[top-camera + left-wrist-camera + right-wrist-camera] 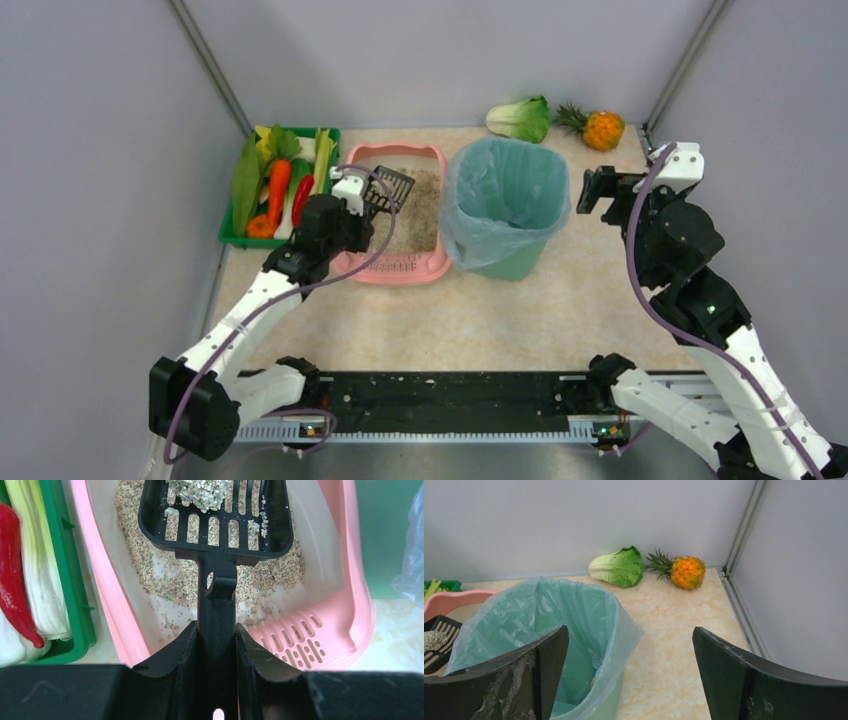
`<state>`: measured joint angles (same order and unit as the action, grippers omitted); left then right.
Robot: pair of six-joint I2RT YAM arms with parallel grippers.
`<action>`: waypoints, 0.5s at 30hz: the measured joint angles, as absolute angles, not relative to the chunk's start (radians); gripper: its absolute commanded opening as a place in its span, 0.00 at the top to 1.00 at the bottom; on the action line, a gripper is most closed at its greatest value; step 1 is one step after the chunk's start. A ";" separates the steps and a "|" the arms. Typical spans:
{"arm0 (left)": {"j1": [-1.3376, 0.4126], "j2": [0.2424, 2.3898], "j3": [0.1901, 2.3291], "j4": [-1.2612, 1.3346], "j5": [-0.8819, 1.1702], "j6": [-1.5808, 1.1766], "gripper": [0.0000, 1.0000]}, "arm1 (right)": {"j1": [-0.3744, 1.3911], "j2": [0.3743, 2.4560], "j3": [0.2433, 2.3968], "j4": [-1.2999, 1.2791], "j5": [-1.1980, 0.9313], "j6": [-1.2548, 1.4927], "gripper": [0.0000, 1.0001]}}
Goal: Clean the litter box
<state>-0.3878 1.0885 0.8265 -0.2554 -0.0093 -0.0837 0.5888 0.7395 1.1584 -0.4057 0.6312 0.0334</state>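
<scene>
The left gripper (pixel 216 636) is clamped on the handle of a black slotted scoop (pixel 216 550), its two fingers pressed against either side of the grip. The scoop's blade sits over the litter box (pixel 102 575) and carries a pale clump (pixel 200 489) of litter flecked with green, with loose grains scattered among the slots. The pink box stands a little left of the table's centre, between a green crate (pixel 231 237) of vegetables and a teal bag-lined bin (pixel 520 262), just beside each. Its grille end faces the arms. Grey-beige litter covers much of its floor, thinning to bare patches near the grille. The scoop is held clear of the litter.

The right gripper (pixel 629 635) hangs to the right of the bin with its fingers spread wide and nothing between them. A lettuce (pixel 520 118) and a pineapple (pixel 598 128) lie side by side against the back wall, behind the bin.
</scene>
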 measured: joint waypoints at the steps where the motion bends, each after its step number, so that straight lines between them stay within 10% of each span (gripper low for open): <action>1: -0.388 1.082 0.816 -0.242 -0.004 -0.084 1.00 | 0.589 0.737 1.158 -0.405 0.632 0.033 0.06; 15: -0.388 1.077 0.905 -0.258 0.046 -0.035 1.00 | 0.589 0.715 1.154 -0.412 0.638 0.034 0.06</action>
